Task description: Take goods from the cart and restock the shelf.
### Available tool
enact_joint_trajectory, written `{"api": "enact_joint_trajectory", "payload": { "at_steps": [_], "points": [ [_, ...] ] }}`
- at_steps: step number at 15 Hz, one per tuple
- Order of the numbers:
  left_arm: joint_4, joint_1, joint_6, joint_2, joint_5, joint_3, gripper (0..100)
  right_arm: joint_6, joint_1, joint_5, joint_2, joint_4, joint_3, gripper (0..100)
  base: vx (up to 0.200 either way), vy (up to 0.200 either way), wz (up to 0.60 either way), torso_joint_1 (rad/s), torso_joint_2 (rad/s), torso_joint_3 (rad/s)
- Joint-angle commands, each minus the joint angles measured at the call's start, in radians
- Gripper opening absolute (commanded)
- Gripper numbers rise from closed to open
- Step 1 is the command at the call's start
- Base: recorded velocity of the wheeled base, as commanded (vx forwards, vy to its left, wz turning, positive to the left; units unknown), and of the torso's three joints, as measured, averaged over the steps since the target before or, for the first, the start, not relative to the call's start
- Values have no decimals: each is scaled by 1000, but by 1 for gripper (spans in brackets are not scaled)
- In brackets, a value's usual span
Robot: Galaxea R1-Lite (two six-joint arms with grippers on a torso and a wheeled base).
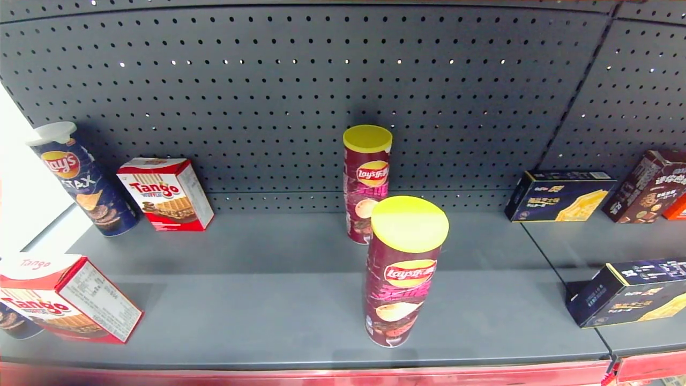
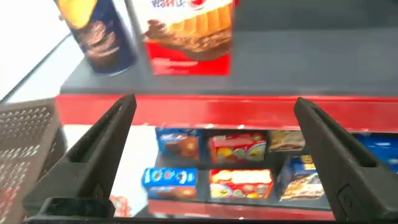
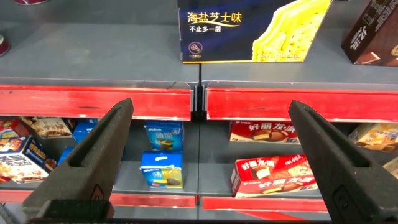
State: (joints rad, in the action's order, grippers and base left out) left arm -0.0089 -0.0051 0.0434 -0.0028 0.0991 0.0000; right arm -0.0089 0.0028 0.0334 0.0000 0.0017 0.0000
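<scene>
My left fingers (image 2: 93, 162) apart, empty; right fingers (image 3: 87, 162) too. Front chip can (image 1: 403, 273), 6 o'clock of back can (image 1: 367, 182): I guess light, stiff, slippery, tippy. Grab round middle.

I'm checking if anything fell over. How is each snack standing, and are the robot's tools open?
Front purple can: upright, lid on.
Back purple can: upright, lid on.
Blue can: standing, lid on.
Back red box: upright, closed.
Left tool: open, empty.
Right tool: open, empty.
</scene>
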Motion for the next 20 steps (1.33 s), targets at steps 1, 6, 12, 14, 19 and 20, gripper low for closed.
{"api": "enact_joint_trajectory", "payload": {
  "at_steps": [1, 6, 12, 14, 19, 20],
  "points": [
    [10, -1, 12, 3, -121, -2, 100, 0, 0, 0, 2, 0, 0, 100, 0, 0, 0, 0, 0, 0],
    [9, -1, 7, 3, -42, 0, 100, 0, 3, 0, 9, 1, 0, 100, 0, 0, 0, 0, 0, 0],
    [9, -1, 7, 3, -42, 0, 100, 46, 103, 57, 531, -16, -468, 100, 0, 0, 0, 0, 0, 0],
    [9, -1, 6, 3, -42, 0, 100, -16, 194, 92, 687, -69, -512, 100, 0, 0, 0, 0, 0, 0],
    [9, -1, -8, 3, -36, 0, 100, -25, 370, 97, 943, -192, -597, 100, 0, 0, 0, 0, 0, 0],
    [9, -1, -8, 3, -38, 0, 100, -25, 441, 91, 989, -192, -598, 100, 0, 0, 0, 0, 0, 0]
  ]
}}
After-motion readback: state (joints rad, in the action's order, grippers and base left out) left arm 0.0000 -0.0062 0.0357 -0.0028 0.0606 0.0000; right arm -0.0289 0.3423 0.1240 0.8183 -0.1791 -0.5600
